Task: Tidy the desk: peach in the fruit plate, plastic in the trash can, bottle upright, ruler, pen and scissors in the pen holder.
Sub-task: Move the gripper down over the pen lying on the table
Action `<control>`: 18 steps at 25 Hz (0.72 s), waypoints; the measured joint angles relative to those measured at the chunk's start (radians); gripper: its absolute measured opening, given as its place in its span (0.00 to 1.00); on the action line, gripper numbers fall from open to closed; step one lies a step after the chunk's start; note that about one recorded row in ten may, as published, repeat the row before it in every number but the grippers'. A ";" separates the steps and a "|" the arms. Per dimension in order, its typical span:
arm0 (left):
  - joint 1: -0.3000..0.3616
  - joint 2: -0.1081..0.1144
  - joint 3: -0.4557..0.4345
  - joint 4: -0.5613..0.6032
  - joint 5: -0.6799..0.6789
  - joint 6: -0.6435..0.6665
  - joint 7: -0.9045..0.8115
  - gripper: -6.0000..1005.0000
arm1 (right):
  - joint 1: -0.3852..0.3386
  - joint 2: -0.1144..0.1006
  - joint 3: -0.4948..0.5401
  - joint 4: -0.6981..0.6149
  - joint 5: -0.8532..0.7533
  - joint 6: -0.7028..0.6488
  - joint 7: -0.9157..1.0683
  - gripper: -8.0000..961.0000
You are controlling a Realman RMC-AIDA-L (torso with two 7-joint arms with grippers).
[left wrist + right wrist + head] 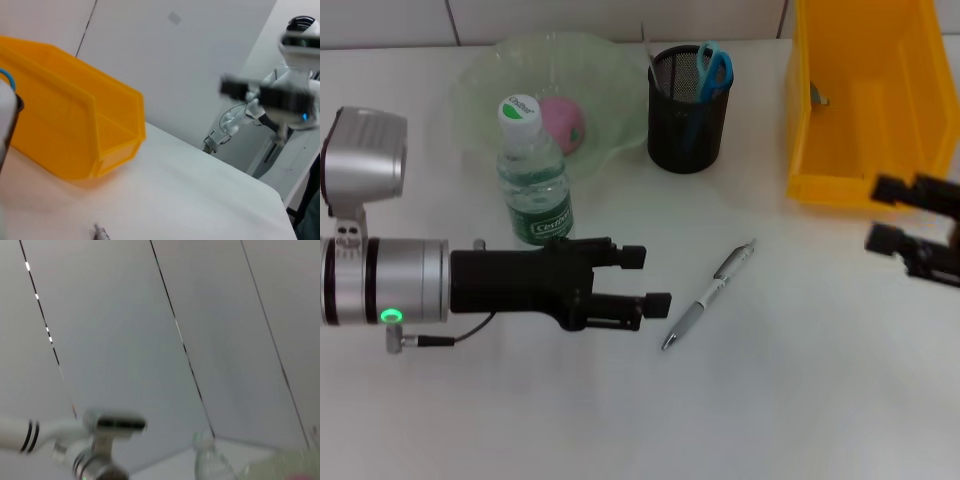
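Item: pen [710,296], silver, lying loose on the white desk [800,400], between both grippers. Judged light, stiff, slippery; best pinched across mid-barrel. Left gripper [653,279] just beside it, fingers apart, empty. Right gripper [883,215] near the yellow bin [855,150], fingers apart, empty.

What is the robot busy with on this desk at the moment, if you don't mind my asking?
It is tidying up. The pink peach lies in the clear fruit plate, the plastic water bottle stands upright, and blue-handled scissors sit in the black mesh pen holder. The silver pen lies loose on the desk; the left gripper, jaws open, hovers beside it. The right gripper is moving fast near the yellow bin.
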 joint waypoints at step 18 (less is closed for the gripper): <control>-0.120 -0.008 0.474 0.606 0.143 -0.180 -0.816 0.82 | -0.171 0.046 0.376 -0.026 -0.399 -0.038 -0.166 0.70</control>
